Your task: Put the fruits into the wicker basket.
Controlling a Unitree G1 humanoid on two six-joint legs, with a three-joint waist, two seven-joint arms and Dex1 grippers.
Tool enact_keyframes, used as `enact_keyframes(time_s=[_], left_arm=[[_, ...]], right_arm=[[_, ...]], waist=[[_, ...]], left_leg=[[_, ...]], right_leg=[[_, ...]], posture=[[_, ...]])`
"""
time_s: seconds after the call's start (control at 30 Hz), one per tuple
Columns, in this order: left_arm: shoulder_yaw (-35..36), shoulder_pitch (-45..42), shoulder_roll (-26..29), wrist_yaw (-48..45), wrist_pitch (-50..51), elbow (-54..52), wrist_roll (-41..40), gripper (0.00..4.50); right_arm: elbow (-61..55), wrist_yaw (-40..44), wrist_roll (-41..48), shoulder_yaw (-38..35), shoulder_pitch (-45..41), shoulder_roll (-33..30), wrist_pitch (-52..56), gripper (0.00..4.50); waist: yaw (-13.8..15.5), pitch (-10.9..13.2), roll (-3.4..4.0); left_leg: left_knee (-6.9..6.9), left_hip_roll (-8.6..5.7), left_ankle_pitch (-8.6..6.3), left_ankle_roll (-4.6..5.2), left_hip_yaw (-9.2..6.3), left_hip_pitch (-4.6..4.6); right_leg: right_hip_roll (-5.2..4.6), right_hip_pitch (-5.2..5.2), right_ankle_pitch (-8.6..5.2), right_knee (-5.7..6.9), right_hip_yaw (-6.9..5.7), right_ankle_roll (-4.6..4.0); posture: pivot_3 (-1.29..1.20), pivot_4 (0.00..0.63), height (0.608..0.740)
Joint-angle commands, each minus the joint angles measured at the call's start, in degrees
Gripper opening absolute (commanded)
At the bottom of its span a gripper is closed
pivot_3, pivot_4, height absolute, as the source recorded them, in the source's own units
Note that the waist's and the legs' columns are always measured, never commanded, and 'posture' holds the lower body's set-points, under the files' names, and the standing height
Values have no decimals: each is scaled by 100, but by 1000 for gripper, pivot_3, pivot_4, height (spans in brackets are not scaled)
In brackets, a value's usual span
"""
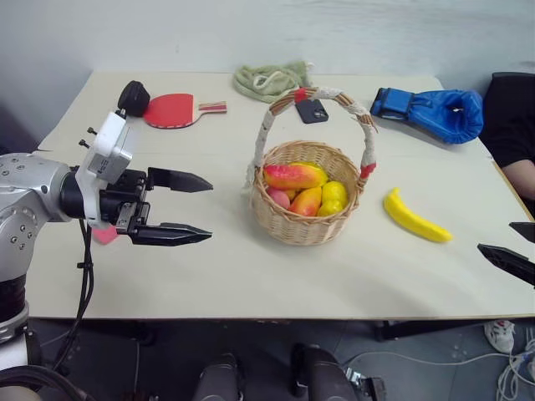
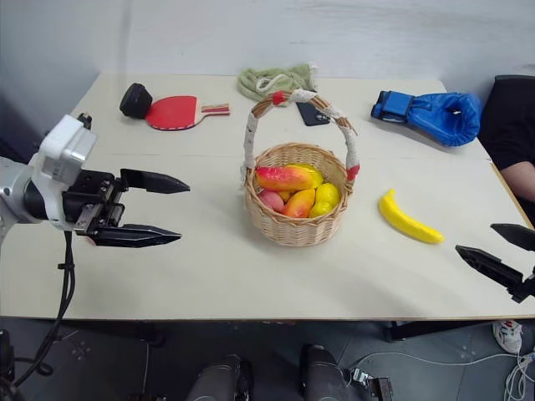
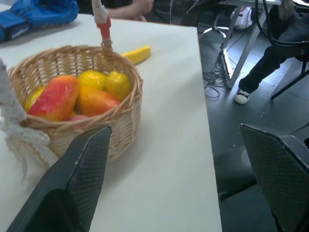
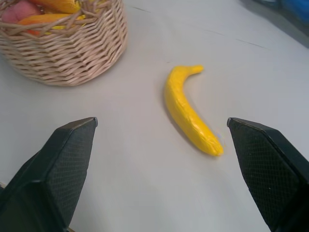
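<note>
Left tool [image 1: 196, 207] hovers over the tabletop [image 1: 251, 276] edge, fingers spread apart, empty. Wicker basket [image 1: 306, 219] stands mid-tabletop holding mango-like piece [image 1: 292, 175] plus smaller yellow, orange and pink fruits. Banana [image 1: 415, 217] lies on the tabletop just right of the basket. Right tool [image 2: 501, 251] at right edge, fingers apart, empty.

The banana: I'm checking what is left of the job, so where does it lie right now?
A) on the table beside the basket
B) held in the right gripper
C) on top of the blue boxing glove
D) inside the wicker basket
A: the banana lies flat on the table, apart from the wicker basket, with the open right gripper short of it.
</note>
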Motion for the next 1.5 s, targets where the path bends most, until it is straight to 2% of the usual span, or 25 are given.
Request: enact_keyframes(time_s=[0.03,0.13,0.2,0.33,0.53,0.67,0.77,0.87,1.07,1.1,1.2,1.27,1.37,1.5], left_arm=[[-78,-168,-203,185,-65,-154,-249,4456],[-257,-261,-424,380,-123,-292,-228,4456],[-321,-304,-495,464,-144,-324,-221,4456],[-345,-231,-582,699,-120,-525,-300,4456],[-209,-97,-574,1000,-11,-735,-483,4456],[-197,-65,-543,1121,-6,-804,-579,4456],[-204,-81,-527,1191,-16,-808,-604,4500],[-183,-60,-483,1194,-30,-773,-609,4500],[-207,-63,-438,1166,-82,-660,-597,4500],[-214,-76,-442,1169,-79,-655,-609,4500],[-234,-103,-430,1133,-101,-643,-608,4500],[-221,-125,-372,1075,-133,-572,-570,4500],[-195,-136,-296,1014,-188,-471,-521,4500],[-213,-184,-270,987,-236,-371,-490,4500]], right_arm=[[11,187,-202,833,-573,-221,-346,4500],[230,220,-464,1905,-1366,-244,-422,4500],[474,173,-687,2331,-1734,-244,-416,4500],[1795,-545,-1923,3595,-2909,-83,-624,4500],[3033,-539,-2624,4337,-3782,150,-1039,4500],[3670,-498,-2753,4523,-4269,416,-977,4500],[3869,-360,-2819,4588,-4384,511,-1032,3847],[3743,-200,-2753,4586,-4337,532,-971,2806],[3282,-132,-2508,4316,-4172,463,-567,720],[3131,-90,-2433,4237,-4081,412,-477,553],[2115,344,-1842,3782,-3513,168,-7,551],[569,908,-1047,3231,-2695,-239,674,551],[-951,1346,-83,2569,-1957,-608,1329,551],[-2157,1282,1173,2280,-2012,-771,1847,551]], waist=[[-66,0,1],[-85,1,2],[-67,2,4],[-67,2,4],[-61,4,7],[-89,4,7],[-86,4,7],[-79,4,7],[-75,4,7],[-71,4,8],[-33,4,9],[-6,12,23],[0,15,34],[-71,18,28]], left_leg=[[-1,1,6,-13,-1,2],[-2,8,12,-40,-2,2],[-2,8,16,-46,0,-6],[3,4,18,-45,9,-19],[1,-11,21,-35,13,-28],[2,-5,24,-40,19,-24],[2,-2,27,-46,19,-21],[2,0,29,-48,16,-21],[2,0,29,-48,17,-22],[1,0,28,-48,16,-22],[-1,2,28,-49,13,-26],[-1,1,27,-47,12,-29],[-2,3,22,-46,8,-35],[-1,14,12,-44,11,-5]], right_leg=[[0,-1,3,6,0,0],[11,-8,3,23,1,-2],[14,-20,3,25,0,-2],[10,-34,4,21,1,-1],[-5,-44,6,20,5,4],[-1,-44,6,24,6,4],[1,-44,7,31,7,4],[3,-44,6,33,6,3],[0,-45,6,33,6,4],[1,-45,6,32,5,4],[1,-47,6,32,2,3],[0,-48,6,29,1,3],[4,-52,6,23,-3,3],[11,-23,8,20,0,1]], posture=[[0,150,740],[0,150,740],[0,150,740],[0,150,740],[0,150,740],[0,150,740],[0,150,740],[0,150,740],[0,150,740],[0,150,740],[0,150,740],[0,150,740],[0,150,740],[0,150,740]])
